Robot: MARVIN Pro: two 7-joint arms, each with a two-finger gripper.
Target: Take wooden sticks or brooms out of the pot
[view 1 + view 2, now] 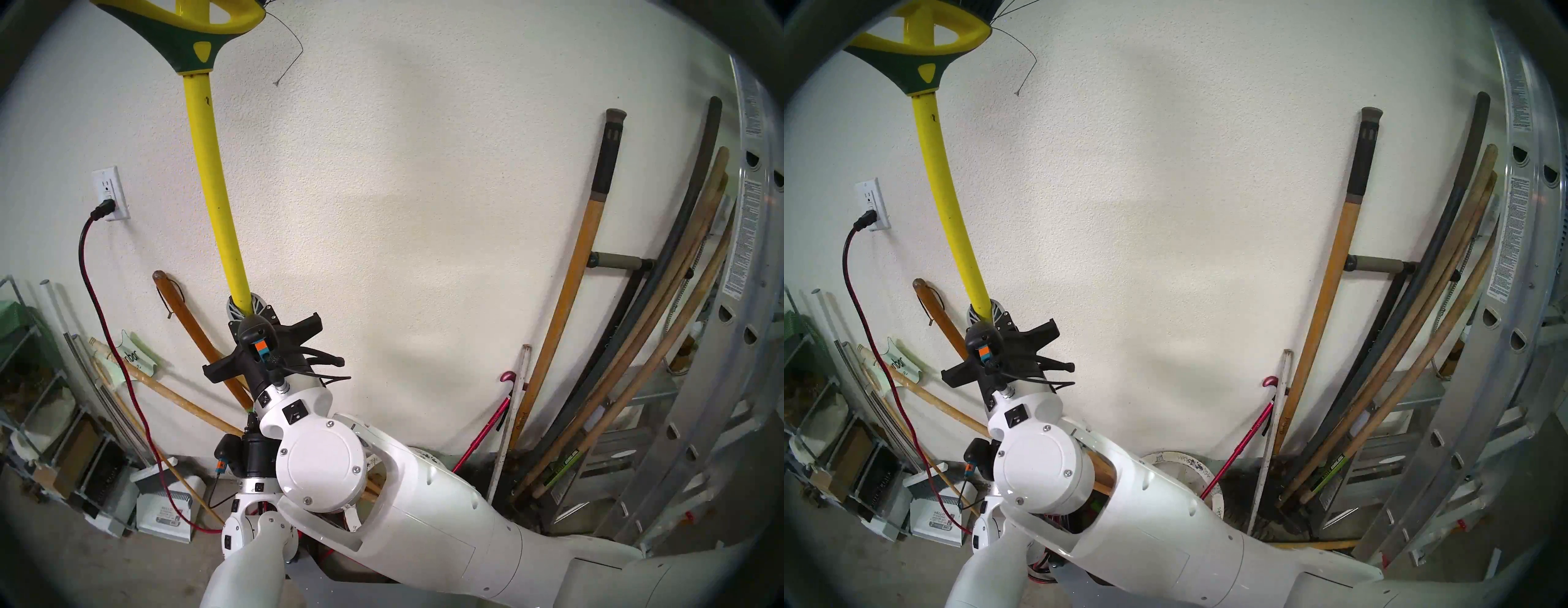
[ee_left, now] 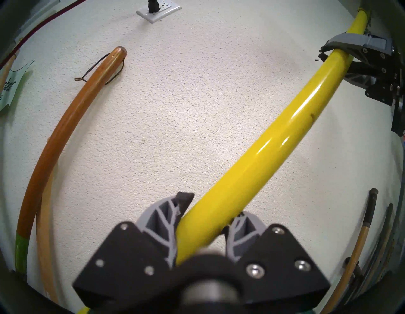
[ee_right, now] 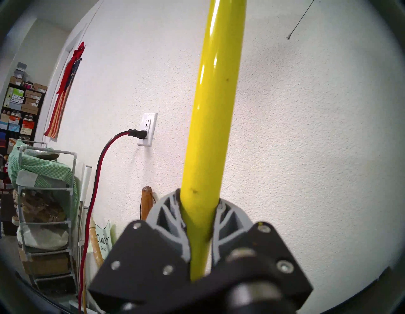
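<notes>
Against the white wall, broom (image 1: 212, 178) upright, right gripper (image 3: 199, 210) clenched on its pole, left gripper part open around it

Both head views look down from above at a white wall (image 1: 424, 191), nearly the same picture, the right eye's scene shifted toward frame left. Each wrist camera sits close behind its own fingers, facing that wall along the broom (image 2: 252, 166) pole. All four share the outlet (image 3: 147, 129).

The right gripper (image 3: 198, 221) clamps the broom (image 3: 210, 136) pole high up near the wall; the left gripper (image 2: 202, 221), lower and nearer, has its part-open fingers around it.
</notes>
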